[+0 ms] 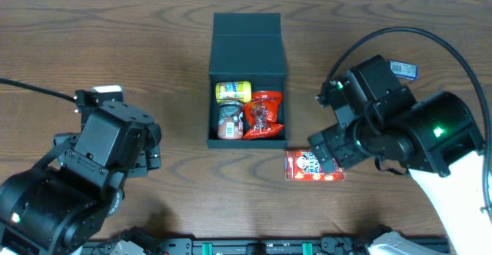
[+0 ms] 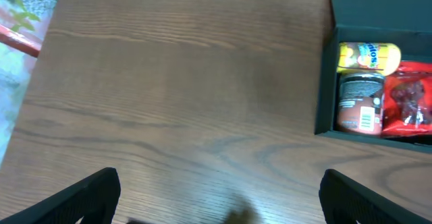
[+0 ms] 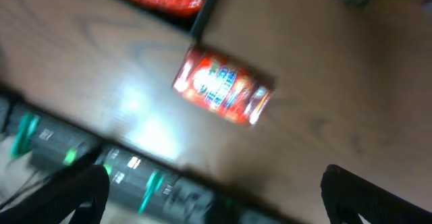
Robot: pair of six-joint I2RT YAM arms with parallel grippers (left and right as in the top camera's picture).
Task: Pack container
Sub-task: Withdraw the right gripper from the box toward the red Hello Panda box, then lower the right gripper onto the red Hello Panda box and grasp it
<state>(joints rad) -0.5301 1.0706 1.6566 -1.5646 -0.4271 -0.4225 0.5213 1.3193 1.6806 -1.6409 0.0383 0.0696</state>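
Left claw (image 2: 219, 197) and right claw (image 3: 216, 190) both gape wide, empty, over the brown wood-grain table (image 1: 115, 40).

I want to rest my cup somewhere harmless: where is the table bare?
The table is bare left of the container, ahead of the left gripper. Front right is crowded: the red snack carton lies by the right gripper.

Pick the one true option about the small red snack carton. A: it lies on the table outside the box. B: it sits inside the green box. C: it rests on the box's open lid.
A: the red carton lies on the table beside the container, at its near right corner.
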